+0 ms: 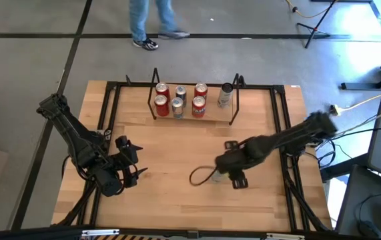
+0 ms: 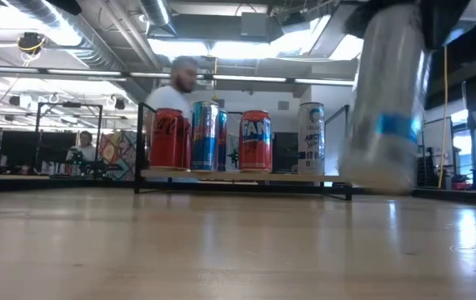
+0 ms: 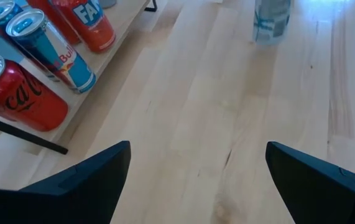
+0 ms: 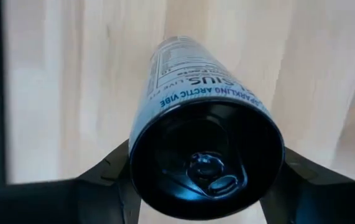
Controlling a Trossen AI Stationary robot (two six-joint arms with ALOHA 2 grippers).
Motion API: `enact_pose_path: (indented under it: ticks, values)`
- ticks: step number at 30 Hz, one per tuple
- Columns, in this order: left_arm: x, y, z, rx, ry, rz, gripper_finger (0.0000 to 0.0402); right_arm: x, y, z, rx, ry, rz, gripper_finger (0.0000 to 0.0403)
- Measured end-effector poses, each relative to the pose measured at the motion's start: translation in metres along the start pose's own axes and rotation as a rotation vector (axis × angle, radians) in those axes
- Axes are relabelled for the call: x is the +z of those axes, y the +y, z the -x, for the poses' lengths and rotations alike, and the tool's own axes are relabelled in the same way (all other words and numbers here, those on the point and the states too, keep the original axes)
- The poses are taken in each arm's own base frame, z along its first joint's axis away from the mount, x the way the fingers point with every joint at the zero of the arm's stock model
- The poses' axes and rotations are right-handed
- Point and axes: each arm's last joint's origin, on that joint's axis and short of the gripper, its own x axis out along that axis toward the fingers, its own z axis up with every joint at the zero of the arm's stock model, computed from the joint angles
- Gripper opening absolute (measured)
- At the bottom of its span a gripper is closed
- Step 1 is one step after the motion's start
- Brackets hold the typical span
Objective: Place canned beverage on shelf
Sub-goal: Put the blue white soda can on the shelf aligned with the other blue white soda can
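The shelf [image 1: 211, 121], a low black rod rack with a wood floor, stands at the table's far middle and holds several upright cans [image 1: 179, 101]. My right gripper [image 1: 225, 172] is over the table's middle, right of centre, shut on a slim silver-blue beverage can [image 2: 383, 108] that it holds above the wood. The can's dark top with its pull tab [image 4: 211, 177] faces the right wrist camera. My left gripper [image 1: 129, 165] waits open at the table's left, nothing between its fingers [image 3: 90, 180]. My right gripper pinches the can's upper wall just below the rim [image 4: 141, 140] between its two fingers, one on each side. The fingers [image 4: 112, 171] come from above, pointing down. The can hangs below them, nearly upright and lifted clear of the table.
Black table-frame rails [image 1: 107, 113] run along the left and right [image 1: 285, 117] sides of the wood top. A dark cable loop [image 1: 199, 177] lies beside my right gripper. A person [image 1: 149, 23] walks on the floor beyond the far edge. Bare wood lies between both grippers and the shelf.
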Motion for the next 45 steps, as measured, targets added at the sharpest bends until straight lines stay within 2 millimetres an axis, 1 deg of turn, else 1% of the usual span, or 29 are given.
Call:
enact_pose_path:
  ticks: [2, 6, 8, 11, 13, 16, 19, 21, 23, 25, 28, 32, 35, 37, 39, 42, 45]
  values:
    - [0.000, 0.000, 0.000, 0.000, 0.000, 0.000, 0.0371, 0.012, 0.002, -0.012, -0.011, 0.081, 0.111, 0.0218]
    - [0.000, 0.000, 0.000, 0.000, 0.000, 0.001, 0.0371, 0.026, 0.009, -0.024, -0.051, 0.183, 0.273, 0.0218]
    - [0.000, 0.000, 0.000, -0.001, -0.001, 0.002, 0.0371, 0.032, 0.013, -0.028, -0.075, 0.211, 0.321, 0.0218]
    - [0.000, 0.000, 0.000, -0.003, -0.002, 0.005, 0.0371, 0.034, 0.017, -0.030, -0.102, 0.215, 0.334, 0.0220]
    - [0.000, 0.000, 0.000, -0.003, -0.003, 0.005, 0.0371, 0.035, 0.019, -0.030, -0.098, 0.210, 0.333, 0.0244]
    - [0.000, -0.001, 0.000, -0.004, -0.003, 0.007, 0.0371, 0.039, 0.020, -0.026, -0.099, 0.188, 0.292, 0.0300]
    - [0.000, -0.001, 0.000, -0.004, -0.003, 0.007, 0.0371, 0.040, 0.020, -0.012, -0.100, 0.182, 0.226, 0.0352]
    - [0.000, -0.001, 0.000, -0.004, -0.003, 0.007, 0.0371, 0.042, 0.021, 0.000, -0.099, 0.172, 0.173, 0.0377]
    - [0.000, -0.001, 0.000, -0.007, 0.000, 0.007, 0.0371, 0.043, 0.023, 0.012, -0.102, 0.160, 0.102, 0.0391]
    - [0.000, -0.001, 0.000, -0.012, 0.008, 0.007, 0.0371, 0.041, 0.028, 0.025, -0.098, 0.143, 0.007, 0.0392]
    - [0.000, -0.001, 0.000, -0.020, 0.018, 0.010, 0.0371, 0.035, 0.035, 0.037, -0.120, 0.124, -0.185, 0.0383]
    - [0.000, -0.001, 0.000, -0.027, 0.027, 0.051, 0.0371, 0.030, 0.043, 0.043, -0.172, 0.065, -0.500, 0.0376]
    - [0.000, -0.002, 0.000, -0.033, 0.031, 0.073, 0.0371, 0.030, 0.048, 0.042, -0.216, 0.008, -0.741, 0.0376]
    - [0.000, -0.002, 0.000, -0.038, 0.030, 0.077, 0.0371, 0.034, 0.049, 0.039, -0.237, -0.056, -0.865, 0.0376]
    - [0.000, -0.003, 0.000, -0.043, 0.030, 0.081, 0.0371, 0.038, 0.050, 0.038, -0.225, -0.115, -0.935, 0.0376]
    - [0.000, -0.003, 0.000, -0.044, 0.029, 0.076, 0.0371, 0.045, 0.051, 0.038, -0.201, -0.200, -0.959, 0.0376]
    - [0.000, -0.003, 0.000, -0.044, 0.029, 0.074, 0.0371, 0.044, 0.049, 0.038, -0.243, -0.229, -1.002, 0.0376]
